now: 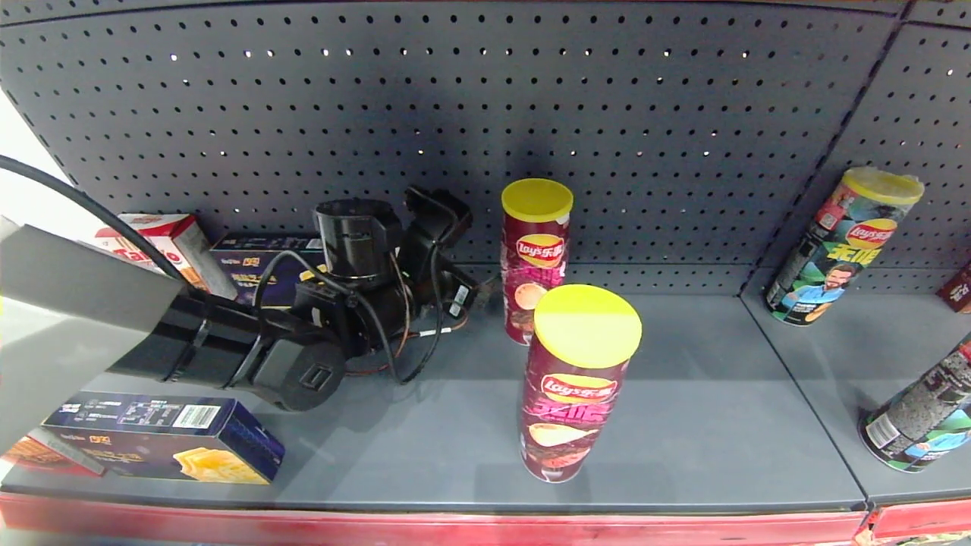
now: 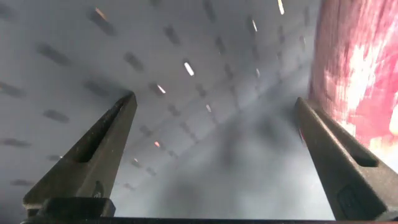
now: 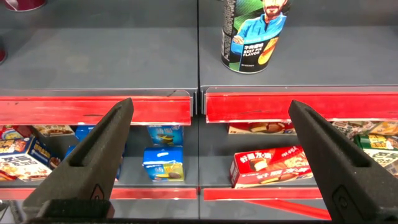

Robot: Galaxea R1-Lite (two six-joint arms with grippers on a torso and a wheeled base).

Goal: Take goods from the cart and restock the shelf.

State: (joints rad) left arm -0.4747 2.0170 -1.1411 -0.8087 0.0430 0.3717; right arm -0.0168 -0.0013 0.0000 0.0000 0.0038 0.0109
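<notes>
Two magenta chip cans with yellow lids stand upright on the grey shelf (image 1: 705, 409): the rear can (image 1: 535, 258) near the pegboard and the front can (image 1: 576, 387) nearer the edge. My left arm (image 1: 364, 296) lies low over the shelf from the left, its wrist just left of the rear can. My left gripper (image 2: 214, 102) is open, with pegboard between its fingers and the rear can (image 2: 360, 74) just outside one finger. My right gripper (image 3: 211, 104) is open and holds nothing, in front of the shelf's red front rail (image 3: 261, 106).
Boxes crowd the shelf's left: a red-and-white box (image 1: 163, 243), a dark box (image 1: 254, 265) and a blue box (image 1: 167, 436) at the front. Beyond a divider on the right, a green chip can (image 1: 842, 246) and another can (image 1: 922, 413) stand. Lower shelves hold snack boxes (image 3: 267, 168).
</notes>
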